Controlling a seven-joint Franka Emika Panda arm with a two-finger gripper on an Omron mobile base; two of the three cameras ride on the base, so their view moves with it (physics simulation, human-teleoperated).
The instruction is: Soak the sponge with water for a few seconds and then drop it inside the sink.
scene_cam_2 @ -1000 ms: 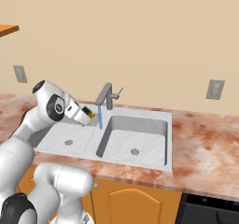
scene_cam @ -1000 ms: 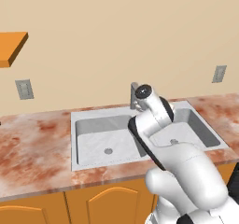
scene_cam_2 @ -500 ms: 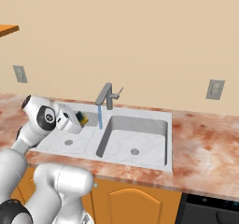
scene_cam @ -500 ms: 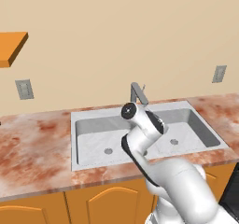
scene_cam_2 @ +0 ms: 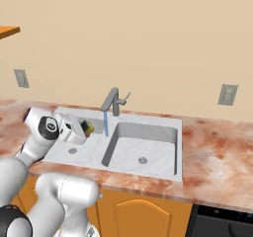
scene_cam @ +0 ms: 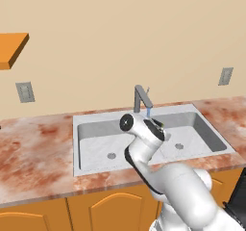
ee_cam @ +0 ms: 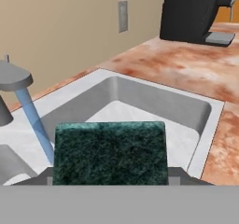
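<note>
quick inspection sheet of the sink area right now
surface: marbled reddish counter, orange cabinets below
job's things: sponge, green face to the hand camera, held over the sink; water running from the faucet, stream beside the sponge
clutter: nothing seen
grippers: tool shut on the sponge, over the left basin
cables: nothing seen
surroundings: beige wall, wall outlets, orange shelf, dark appliance on the counter

My arm: white shell, dark joints

Behind the fingers I see rounded glossy white links [scene_cam: 182,186], black seams between them, and a round dark joint cap [scene_cam_2: 50,124]
</note>
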